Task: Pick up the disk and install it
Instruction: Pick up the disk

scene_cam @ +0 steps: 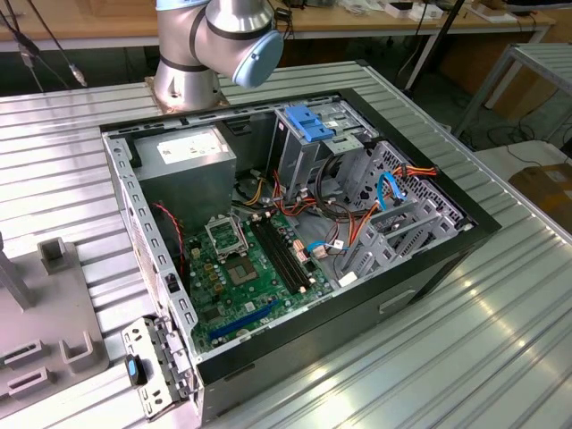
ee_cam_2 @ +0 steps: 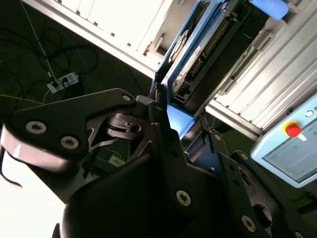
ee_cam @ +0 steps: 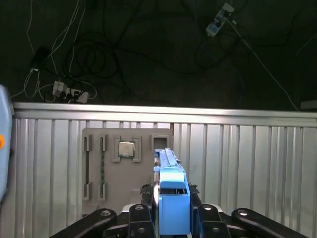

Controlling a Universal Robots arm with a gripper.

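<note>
The jaws are closed on the disk, which is gripped edge-on between them, as shown in both wrist views. It is held over the ribbed metal table, beside a grey fixture tray in which a chip is seated. In the exterior view, an open computer case is seen on the table.

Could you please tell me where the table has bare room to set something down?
Bare ribbed table lies on the exterior view's right of the computer case, and on that view's left between the arm's base and the grey fixture tray. Inside the case, cables and drive brackets crowd everything. The gripper is shut on the disk.
</note>
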